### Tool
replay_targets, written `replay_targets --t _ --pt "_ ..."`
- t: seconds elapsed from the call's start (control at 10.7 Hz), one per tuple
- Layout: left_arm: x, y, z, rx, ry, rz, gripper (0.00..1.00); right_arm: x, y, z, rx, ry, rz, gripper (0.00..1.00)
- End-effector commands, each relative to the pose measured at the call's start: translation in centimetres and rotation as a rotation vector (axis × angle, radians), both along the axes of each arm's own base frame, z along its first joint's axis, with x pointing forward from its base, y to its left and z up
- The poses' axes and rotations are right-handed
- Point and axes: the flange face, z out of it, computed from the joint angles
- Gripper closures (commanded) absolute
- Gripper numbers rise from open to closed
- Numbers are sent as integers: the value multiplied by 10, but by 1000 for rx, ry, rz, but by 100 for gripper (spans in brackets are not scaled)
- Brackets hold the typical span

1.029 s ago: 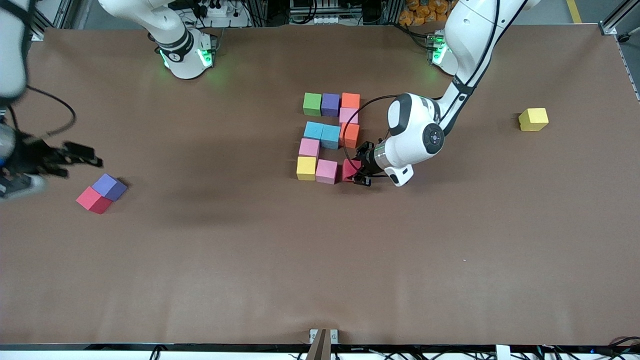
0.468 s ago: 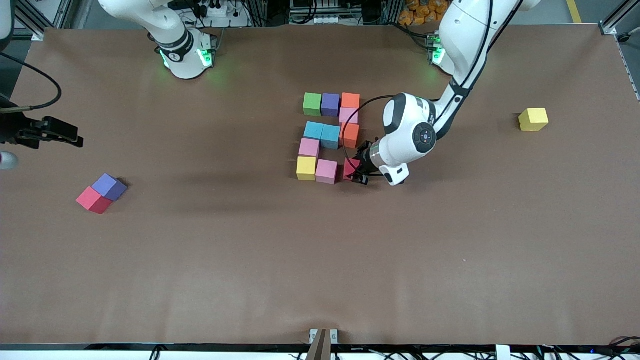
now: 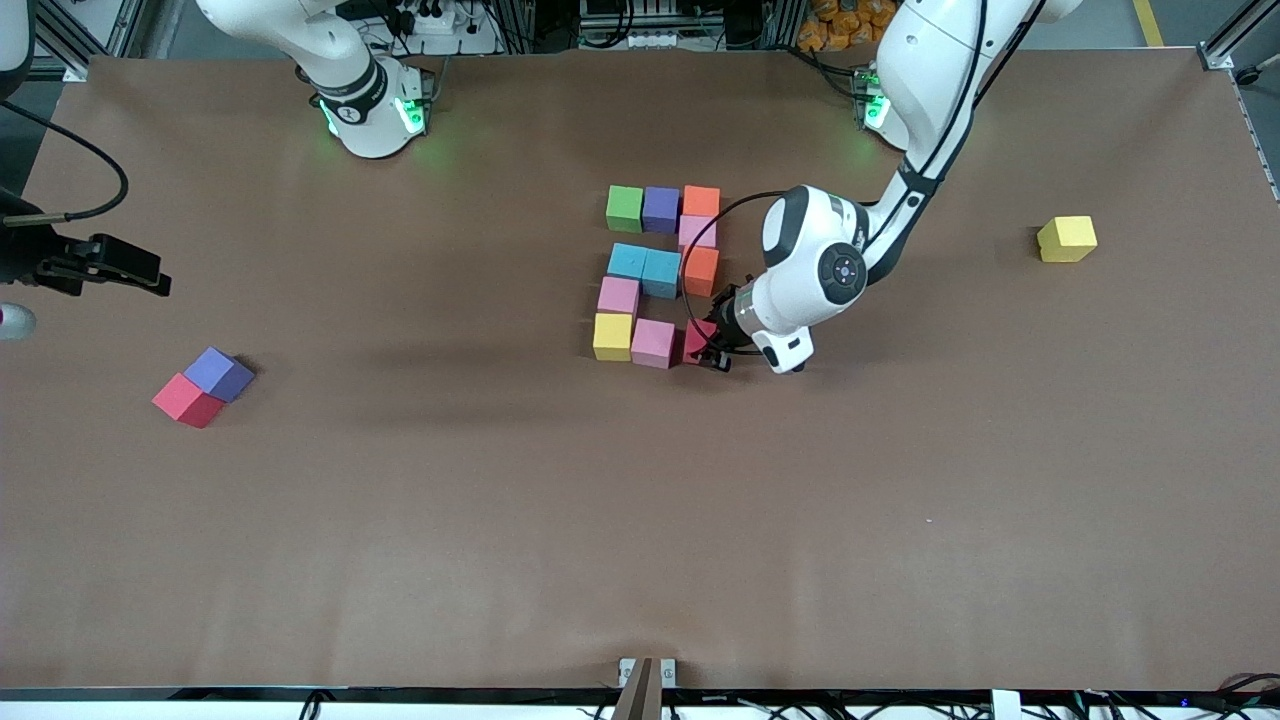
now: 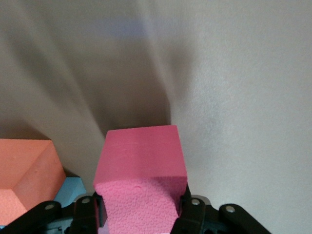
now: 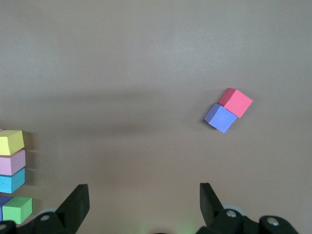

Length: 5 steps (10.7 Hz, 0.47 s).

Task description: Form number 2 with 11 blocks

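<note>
Red block (image 3: 697,338) pinched in left fingers (image 3: 716,347), not quite touching the pink block (image 3: 653,342); right fingers (image 5: 141,204) spread, empty

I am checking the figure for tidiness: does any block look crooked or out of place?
Mostly neat. The two light blue blocks sit slightly askew against the orange block. The red block, gripped by the left claw, is at the nearest row's end beside the pink block. The right claw waits open.
</note>
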Motion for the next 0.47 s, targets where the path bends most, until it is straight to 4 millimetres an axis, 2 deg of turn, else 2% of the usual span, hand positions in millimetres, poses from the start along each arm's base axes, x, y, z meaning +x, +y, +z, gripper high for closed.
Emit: replay_targets --t 0.0,0.09,0.28,0.37 --pt "4 -9 1 13 -5 15 57 -1 35 7 -34 1 12 0" --pt "1 -12 1 13 -4 10 57 -1 41 7 -42 0 -43 0" --pt "6 -9 2 26 -21 1 57 2 36 11 -43 -20 -55 0" --pt "10 -8 1 41 -36 -13 57 5 25 16 -42 -41 -71 0"
